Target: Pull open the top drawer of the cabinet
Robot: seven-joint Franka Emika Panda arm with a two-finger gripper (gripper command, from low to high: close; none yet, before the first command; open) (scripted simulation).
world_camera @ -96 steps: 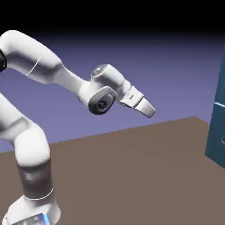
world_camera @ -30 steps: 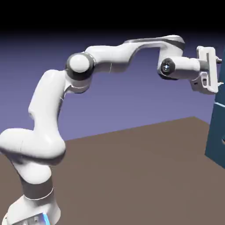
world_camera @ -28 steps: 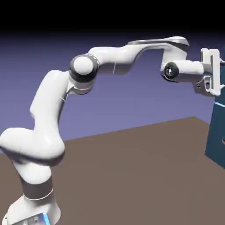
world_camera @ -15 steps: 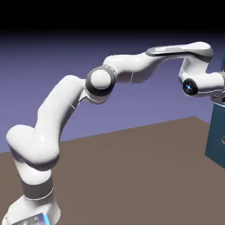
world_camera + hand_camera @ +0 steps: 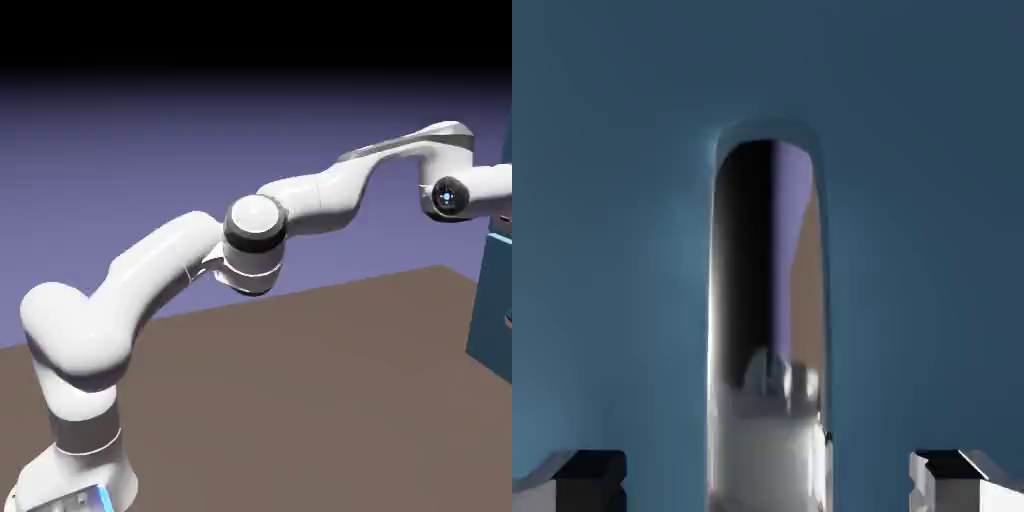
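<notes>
At the cabinet (image 5: 492, 300) front | gripper (image 5: 770, 480) is straddling the top drawer (image 5: 612, 200) handle (image 5: 767, 300), tips apart, not clamping | step: grasping | next: closing on handle, then pulling straight back, likely without twisting.

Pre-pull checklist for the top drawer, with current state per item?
1. Handle centred in the gripper: ok. The metal bar stands midway between the two finger tips.
2. Jaws shut on the handle: not ok. The teal panel shows between each tip and the bar.
3. Hand square to the panel: ok. The bar runs straight up the hand view.
4. This is the top drawer: cannot tell. No seam shows in the hand view, and the exterior view cuts off the hand.
5. Drawer shut: cannot tell. Only an edge of the cabinet shows.
</notes>
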